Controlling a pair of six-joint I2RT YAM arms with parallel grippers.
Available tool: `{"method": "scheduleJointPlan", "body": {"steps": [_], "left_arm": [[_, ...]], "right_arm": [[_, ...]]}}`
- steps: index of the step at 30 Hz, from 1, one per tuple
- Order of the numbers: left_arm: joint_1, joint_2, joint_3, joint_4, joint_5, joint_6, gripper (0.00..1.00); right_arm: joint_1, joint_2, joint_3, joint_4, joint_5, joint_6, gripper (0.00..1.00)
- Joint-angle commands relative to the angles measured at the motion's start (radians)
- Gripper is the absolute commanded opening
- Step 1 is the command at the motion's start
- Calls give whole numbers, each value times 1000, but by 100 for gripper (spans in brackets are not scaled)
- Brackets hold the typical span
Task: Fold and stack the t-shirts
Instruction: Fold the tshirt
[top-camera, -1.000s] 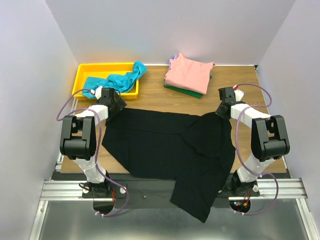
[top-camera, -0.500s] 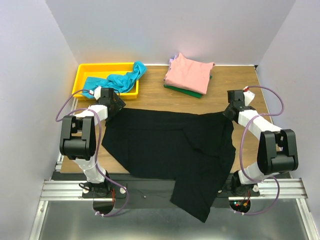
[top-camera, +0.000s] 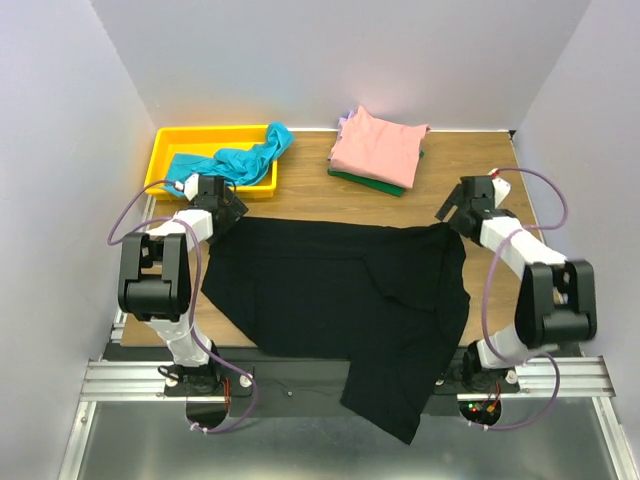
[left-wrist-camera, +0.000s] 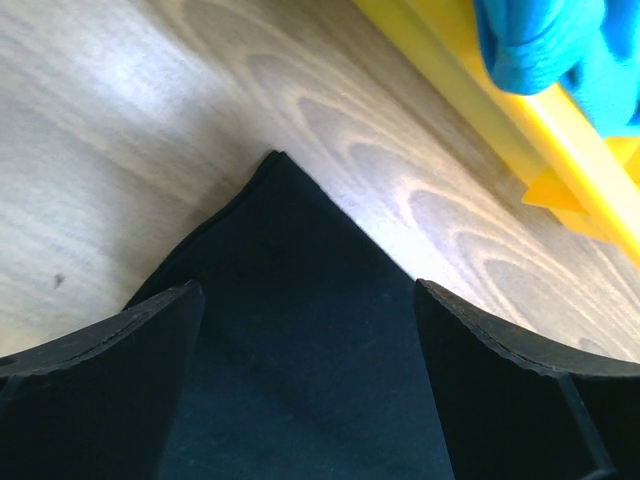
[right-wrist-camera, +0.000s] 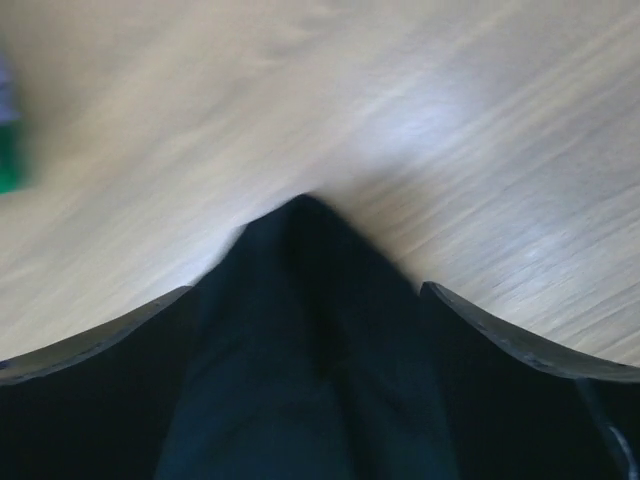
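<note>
Top view: the black t-shirt (top-camera: 330, 290) lies spread mid-frame on the table (top-camera: 300, 205), with the left pincer (top-camera: 230, 210) and right pincer (top-camera: 450, 212) at its upper corners.

Left wrist view: the pincer gapes wide, gripping nothing, with a shirt corner lying between its fingers.

Right wrist view: the same.

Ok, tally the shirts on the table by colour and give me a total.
black shirt: 1
teal shirt: 1
salmon-pink shirt: 1
green shirt: 1
lavender shirt: 1, only an edge showing
Total: 5
</note>
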Motion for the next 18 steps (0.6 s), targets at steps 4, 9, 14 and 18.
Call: {"method": "scheduleJointPlan", "body": {"steps": [4,9,14,18], "left_arm": [[11,-128,37,-90,-16,10,98],[11,-220,-23,-79,1,10,98],[11,-217,-75,-44,50,21,98],[11,-174,-87,-19,65,23,98]], "right_arm": [[10,-324,-100,4,-387,20,100],[95,-425,-264,-2,-486,87,100],[105,-354,-302,-2,-419,83,100],[103,-238,-257,7,-285,80,100]]}}
